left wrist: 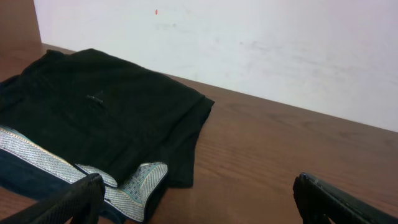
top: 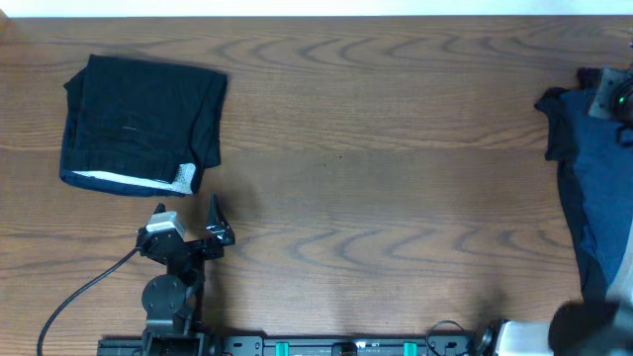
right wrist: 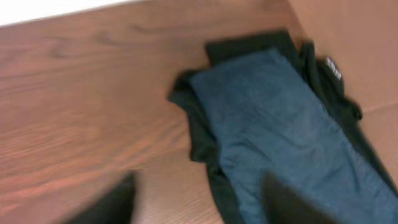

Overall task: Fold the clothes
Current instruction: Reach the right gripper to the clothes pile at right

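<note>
Folded black garment: laid flat at the far left of the worktop, its white edging turned toward the robot. It is judged finished and set aside so that the middle is left for folding.
Navy-blue cloth: spread unfolded at the right edge of the worktop, partly cut off in the overhead view. It is judged to be the next piece to be folded.
Black piece: seen beneath and around the navy-blue cloth, touching it. Whether it is one garment or several cannot be told.
Left claw: held wide and empty, raised beside the folded garment's near corner, with nothing touched. It is probably parked clear of the work.
Right claw: fingers are seen apart and blurred, with nothing held, high over the far end of the unfolded pile.
Step in hand: a reach for that pile is judged likely, so that it can be drawn toward the middle.
</note>
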Motion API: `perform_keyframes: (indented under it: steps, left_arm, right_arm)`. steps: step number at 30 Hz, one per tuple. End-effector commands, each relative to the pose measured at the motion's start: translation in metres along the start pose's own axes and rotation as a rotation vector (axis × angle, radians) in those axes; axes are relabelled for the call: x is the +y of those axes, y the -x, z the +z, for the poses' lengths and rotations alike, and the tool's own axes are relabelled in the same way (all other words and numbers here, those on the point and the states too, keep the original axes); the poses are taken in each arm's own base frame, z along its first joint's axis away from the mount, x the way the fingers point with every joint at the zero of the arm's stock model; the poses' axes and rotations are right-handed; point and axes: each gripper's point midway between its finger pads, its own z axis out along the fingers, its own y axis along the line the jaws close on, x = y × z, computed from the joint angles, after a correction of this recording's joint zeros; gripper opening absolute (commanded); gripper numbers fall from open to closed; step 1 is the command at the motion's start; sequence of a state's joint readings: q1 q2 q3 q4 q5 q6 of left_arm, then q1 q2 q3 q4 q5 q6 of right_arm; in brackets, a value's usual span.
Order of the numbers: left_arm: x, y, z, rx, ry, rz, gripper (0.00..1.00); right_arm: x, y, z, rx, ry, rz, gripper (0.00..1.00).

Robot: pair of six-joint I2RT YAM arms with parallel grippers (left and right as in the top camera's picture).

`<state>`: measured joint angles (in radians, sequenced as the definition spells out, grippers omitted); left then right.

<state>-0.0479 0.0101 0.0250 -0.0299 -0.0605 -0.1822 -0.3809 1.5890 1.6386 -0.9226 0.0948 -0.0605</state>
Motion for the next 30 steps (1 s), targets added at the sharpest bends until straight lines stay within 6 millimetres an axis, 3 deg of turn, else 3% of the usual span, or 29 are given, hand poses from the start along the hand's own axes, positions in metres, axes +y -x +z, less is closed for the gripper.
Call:
perform_keyframes:
  steps: [1, 7, 14, 17, 21, 30]
  left_arm:
    - [0.008, -0.016, 0.001, 0.043, 0.037, 0.021, 0.98]
    - [0.008, -0.016, 0.001, 0.043, 0.037, 0.021, 0.98]
    - [0.008, -0.016, 0.001, 0.043, 0.037, 0.021, 0.98]
    - [0.008, -0.016, 0.001, 0.043, 0.037, 0.021, 0.98]
    - [0.008, -0.016, 0.001, 0.043, 0.037, 0.021, 0.98]
    - [0.008, -0.016, 0.001, 0.043, 0.037, 0.021, 0.98]
  right_arm:
    - [-0.022, -0.012, 0.039, 0.084, -0.017, 0.011, 0.24]
    - [-0.031, -0.037, 0.113, 0.197, -0.019, 0.034, 0.05]
    - [-0.027, -0.051, 0.181, 0.218, -0.016, 0.033, 0.01]
    - [-0.024, -0.055, 0.199, 0.217, -0.006, 0.033, 0.01]
    - [-0.004, -0.062, 0.222, 0.218, 0.072, 0.031, 0.01]
    - [0.027, -0.089, 0.253, 0.28, 0.12, -0.001, 0.02]
